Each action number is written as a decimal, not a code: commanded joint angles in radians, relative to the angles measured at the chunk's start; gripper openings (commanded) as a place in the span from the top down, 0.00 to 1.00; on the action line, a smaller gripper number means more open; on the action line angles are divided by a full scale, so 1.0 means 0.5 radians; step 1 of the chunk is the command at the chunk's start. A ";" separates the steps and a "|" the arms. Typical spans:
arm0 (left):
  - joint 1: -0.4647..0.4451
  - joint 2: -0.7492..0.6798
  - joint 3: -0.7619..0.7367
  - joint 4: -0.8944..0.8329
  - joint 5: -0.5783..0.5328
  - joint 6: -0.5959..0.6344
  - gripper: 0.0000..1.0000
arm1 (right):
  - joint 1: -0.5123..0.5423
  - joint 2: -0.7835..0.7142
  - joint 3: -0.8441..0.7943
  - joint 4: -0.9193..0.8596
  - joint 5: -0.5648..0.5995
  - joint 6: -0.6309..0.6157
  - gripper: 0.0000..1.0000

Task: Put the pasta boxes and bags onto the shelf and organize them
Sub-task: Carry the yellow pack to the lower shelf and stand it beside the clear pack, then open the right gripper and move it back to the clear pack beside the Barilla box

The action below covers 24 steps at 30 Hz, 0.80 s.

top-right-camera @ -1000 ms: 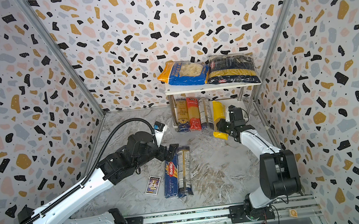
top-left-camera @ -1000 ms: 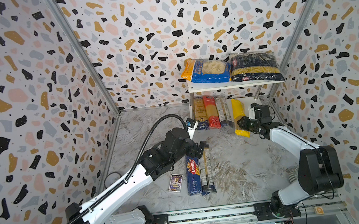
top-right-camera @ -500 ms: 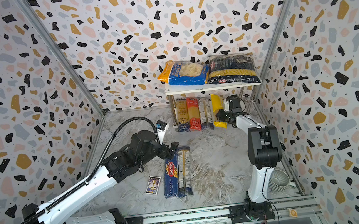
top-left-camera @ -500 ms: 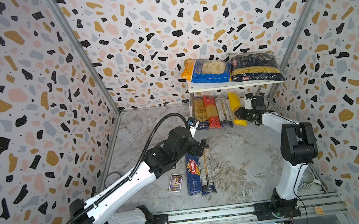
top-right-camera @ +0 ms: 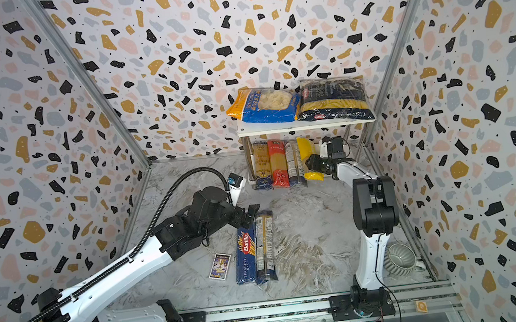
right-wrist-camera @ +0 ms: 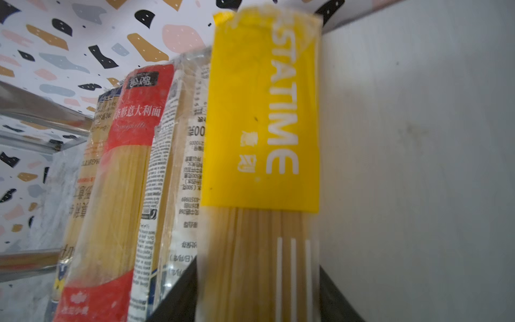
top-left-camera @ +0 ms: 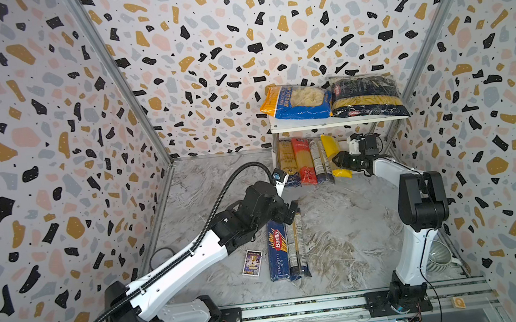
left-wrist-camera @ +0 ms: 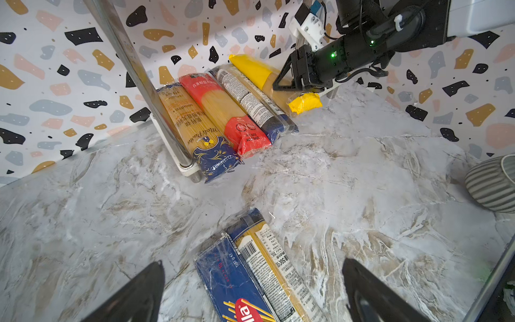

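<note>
Spaghetti fills the gap between the right jaws: they straddle the near end of the yellow pack [right-wrist-camera: 262, 111], one on each side, but the blurred wrist view does not show whether they pinch it or have let go, so I cannot tell. That pack lies on the lower board of the shelf [top-left-camera: 337, 123], which stands at the worktop's [top-left-camera: 354, 223] 1 o'clock. It is at the 3 o'clock end of a row of four, slightly skewed, with its far end against the grey pack [top-left-camera: 319, 162]. The red pack [top-left-camera: 304, 160] and gold pack [top-left-camera: 287, 162] follow toward 9 o'clock. On the top board the shell bag [top-left-camera: 296, 102] and penne bag [top-left-camera: 364, 98] rest side by side. The left jaws stand wide and empty over the far ends of the Barilla box [top-left-camera: 277, 251] and the clear pack [top-left-camera: 296, 246]. These two lie touching near the worktop's middle, the pack at the box's 3 o'clock and a card [top-left-camera: 252, 263] at its 9 o'clock. I judge both fairly light and stiff lengthwise, though the strands would snap if bent. The film looks slippery, the cardboard less so. Each is best taken across its narrow width near mid-length, so it does not tip. Since they touch, no jaw fits between them, and one may need nudging aside.
</note>
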 commanded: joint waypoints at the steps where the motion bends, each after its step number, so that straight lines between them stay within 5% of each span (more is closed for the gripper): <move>1: 0.009 -0.056 -0.039 0.069 0.009 0.010 0.00 | 0.001 -0.101 0.121 0.115 -0.043 -0.031 0.34; 13: 0.013 -0.170 -0.100 0.055 -0.013 -0.049 0.01 | -0.006 -0.270 -0.013 -0.077 0.149 -0.022 0.26; 24: 0.013 -0.380 -0.237 0.062 0.012 -0.167 0.00 | 0.021 -0.887 -0.620 -0.306 0.321 0.011 0.26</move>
